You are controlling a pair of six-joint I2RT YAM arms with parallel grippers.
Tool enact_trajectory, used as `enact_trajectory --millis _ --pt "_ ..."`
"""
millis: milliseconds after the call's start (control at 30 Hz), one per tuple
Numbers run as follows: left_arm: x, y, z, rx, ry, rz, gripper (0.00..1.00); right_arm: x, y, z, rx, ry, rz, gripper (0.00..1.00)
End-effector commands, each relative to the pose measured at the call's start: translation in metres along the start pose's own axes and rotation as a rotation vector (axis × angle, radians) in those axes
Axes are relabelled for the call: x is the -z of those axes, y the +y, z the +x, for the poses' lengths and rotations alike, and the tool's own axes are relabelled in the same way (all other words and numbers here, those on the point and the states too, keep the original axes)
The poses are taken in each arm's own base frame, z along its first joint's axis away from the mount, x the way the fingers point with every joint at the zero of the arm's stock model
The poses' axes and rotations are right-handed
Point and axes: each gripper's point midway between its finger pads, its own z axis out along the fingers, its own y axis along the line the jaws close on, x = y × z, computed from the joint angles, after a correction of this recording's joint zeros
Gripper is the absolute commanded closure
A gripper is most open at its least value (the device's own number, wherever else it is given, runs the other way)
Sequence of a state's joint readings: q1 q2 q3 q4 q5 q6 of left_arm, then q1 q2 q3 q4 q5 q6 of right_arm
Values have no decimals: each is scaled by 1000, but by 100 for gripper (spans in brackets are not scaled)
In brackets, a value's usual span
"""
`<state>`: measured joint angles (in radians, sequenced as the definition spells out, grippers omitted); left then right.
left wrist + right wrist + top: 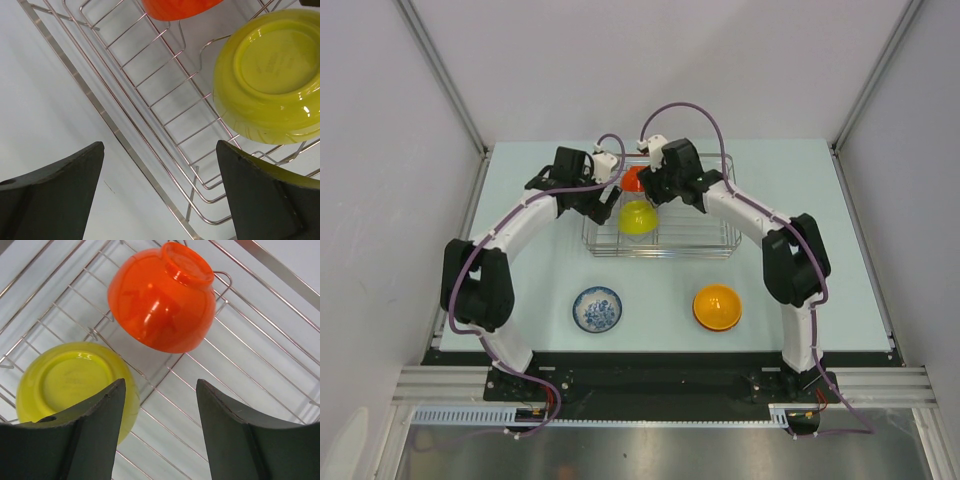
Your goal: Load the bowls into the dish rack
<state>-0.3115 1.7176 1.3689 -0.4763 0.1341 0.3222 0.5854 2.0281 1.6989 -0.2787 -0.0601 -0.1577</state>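
Observation:
The silver wire dish rack (702,232) stands at the back middle of the table. Two bowls sit in its left part, both bottom up: a yellow bowl (638,217) and a red-orange bowl (633,179) tilted against the tines behind it. A blue-patterned bowl (597,308) and an orange bowl (717,306) rest on the table in front. My left gripper (606,203) hangs open over the rack's left rim (131,150), with the yellow bowl (272,75) just off its right finger. My right gripper (160,386) is open above the rack floor, between the yellow bowl (70,382) and the red-orange bowl (162,300), holding nothing.
White walls with metal posts close in the table on the left, right and back. Both arms arch inward from their bases at the near edge and meet over the rack's left half. The rack's right half (705,215) holds no dishes.

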Motion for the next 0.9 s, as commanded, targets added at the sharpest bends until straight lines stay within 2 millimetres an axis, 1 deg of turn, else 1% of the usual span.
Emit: enact_trajectory --millis 0,300,467,600,733,833,867 --pt "20 1 -22 -8 -81 -18 0 8 -4 -12 -3 -43 10 36" --pt "18 1 -20 -8 -75 -17 0 11 6 -21 -8 -60 -3 37" --pt "16 0 -17 -6 -65 -14 0 17 4 -29 -7 -81 21 37" --pt "13 -2 -15 -3 -58 -2 0 20 13 -33 3 -88 8 36" --pt "12 -3 -13 -4 -53 4 0 20 16 -36 21 -96 23 36" --pt "12 -4 -11 -12 -45 8 0 21 3 -40 21 -109 116 37" --pt "13 -5 -10 -16 -43 12 0 21 3 -42 20 -113 119 36"
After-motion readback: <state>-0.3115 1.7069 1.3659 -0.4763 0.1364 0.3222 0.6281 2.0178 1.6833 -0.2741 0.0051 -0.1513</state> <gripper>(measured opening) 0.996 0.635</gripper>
